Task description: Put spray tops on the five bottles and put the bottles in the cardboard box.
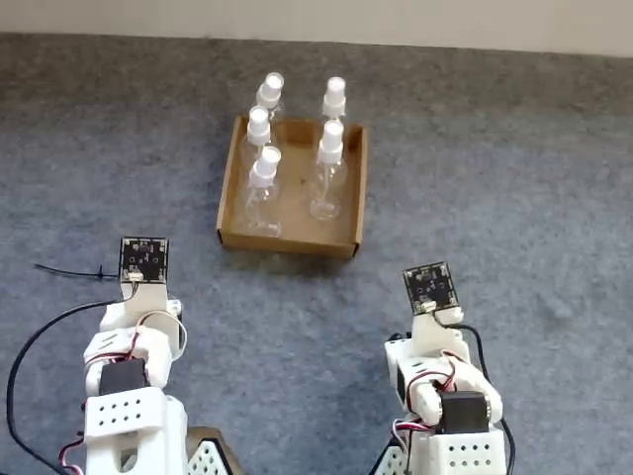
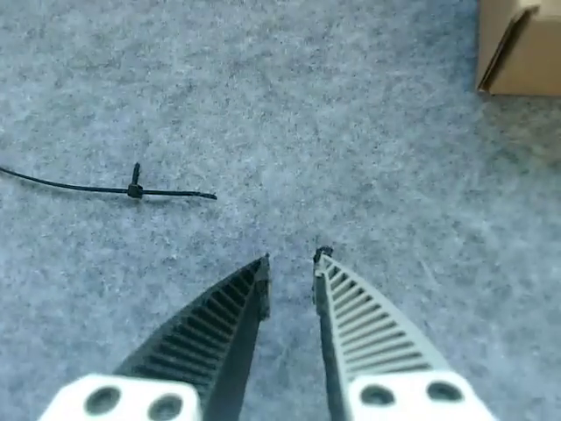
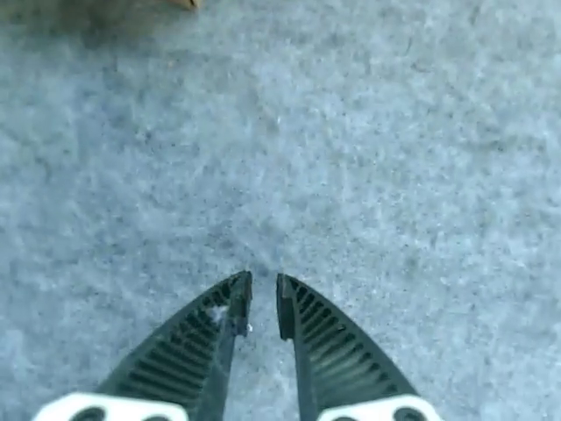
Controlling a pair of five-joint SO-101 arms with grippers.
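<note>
Five clear bottles stand upright in the open cardboard box (image 1: 287, 240), each with a white spray top on: two at the back (image 1: 269, 91) (image 1: 334, 99), one in the middle left (image 1: 259, 129), two at the front (image 1: 264, 173) (image 1: 329, 148). Both arms are drawn back at the near edge, well short of the box. My left gripper (image 2: 290, 257) hangs over bare carpet, narrowly open with nothing between its fingers. My right gripper (image 3: 264, 279) is likewise narrowly open over carpet and holds nothing. A corner of the box (image 2: 521, 48) lies ahead of the left gripper.
A black cable tie (image 2: 131, 190) lies on the grey carpet ahead of the left gripper, also seen as a thin black line (image 1: 74, 271) left of the left arm. Open carpet surrounds the box on all sides.
</note>
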